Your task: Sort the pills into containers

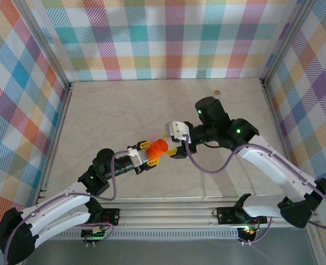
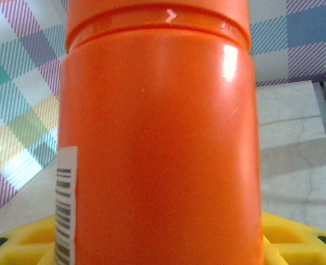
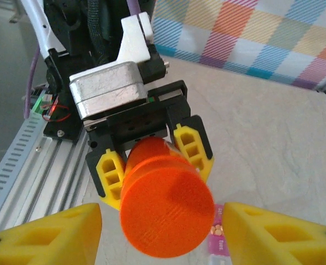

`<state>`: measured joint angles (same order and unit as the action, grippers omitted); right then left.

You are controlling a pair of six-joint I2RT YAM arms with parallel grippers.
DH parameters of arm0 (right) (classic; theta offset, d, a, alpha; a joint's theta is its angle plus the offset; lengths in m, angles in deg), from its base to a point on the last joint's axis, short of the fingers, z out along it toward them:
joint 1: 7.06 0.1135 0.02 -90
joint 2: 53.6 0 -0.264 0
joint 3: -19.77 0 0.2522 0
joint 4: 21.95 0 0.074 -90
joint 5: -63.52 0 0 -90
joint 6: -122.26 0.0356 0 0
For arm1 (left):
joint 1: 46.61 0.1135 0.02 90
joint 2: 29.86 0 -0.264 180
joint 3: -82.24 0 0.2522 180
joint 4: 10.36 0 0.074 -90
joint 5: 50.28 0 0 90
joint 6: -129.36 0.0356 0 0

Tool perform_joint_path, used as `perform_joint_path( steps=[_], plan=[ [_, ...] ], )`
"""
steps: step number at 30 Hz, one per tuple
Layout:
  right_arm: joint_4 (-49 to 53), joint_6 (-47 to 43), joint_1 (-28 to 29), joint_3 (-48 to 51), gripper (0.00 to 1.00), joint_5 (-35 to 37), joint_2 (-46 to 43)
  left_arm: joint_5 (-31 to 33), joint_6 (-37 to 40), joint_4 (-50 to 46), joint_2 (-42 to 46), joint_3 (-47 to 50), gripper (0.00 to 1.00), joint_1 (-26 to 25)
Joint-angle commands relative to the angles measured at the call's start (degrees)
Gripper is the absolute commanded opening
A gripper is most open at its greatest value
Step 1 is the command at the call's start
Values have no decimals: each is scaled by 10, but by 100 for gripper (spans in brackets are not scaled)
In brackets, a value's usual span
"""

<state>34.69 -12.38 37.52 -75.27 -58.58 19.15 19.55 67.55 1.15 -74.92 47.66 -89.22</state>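
So the left gripper is clamped on the body of the orange bottle dead centre of the overhead view. It's holding it roughly sideways with the cap aimed at the right gripper, whose yellow fingers are spread wide and empty in the bottom corners of the right wrist view. I'd guess the bottle is light, rigid, fairly slick plastic, so pinching squarely on the cap's rim looks like the best bet. The pink pill box peeks out at the bottom edge of that view, flat on the table below the bottle, and it probably skids if nudged.
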Motion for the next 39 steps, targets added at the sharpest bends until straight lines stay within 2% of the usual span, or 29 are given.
perform_joint_path(
  steps=[1,8,14,20,27,29,32,34,39],
  plan=[
    [106,-100,-4,-59,61,-34,42,-26,7,2,-2,-20,0,5],
    [186,-143,-3,-119,61,-65,101,-24,9,-2,-4,-22,0,5],
    [179,-150,-3,-111,61,-81,109,-23,10,-2,-8,-23,0,5],
    [163,-153,5,-89,60,-53,110,-22,8,-1,-11,-23,0,5],
    [145,-157,13,-63,63,-32,104,-23,8,0,-15,-25,0,4],
    [155,-160,13,-69,59,-33,106,-23,8,0,-17,-24,0,6],
    [174,-159,13,-83,41,-35,113,-20,8,0,-20,-25,0,6],
    [196,-152,13,-95,32,-42,123,-15,8,-1,-22,-26,0,5],
    [174,-48,18,-63,32,-66,129,-6,13,-5,-21,-27,0,5]
  ],
)
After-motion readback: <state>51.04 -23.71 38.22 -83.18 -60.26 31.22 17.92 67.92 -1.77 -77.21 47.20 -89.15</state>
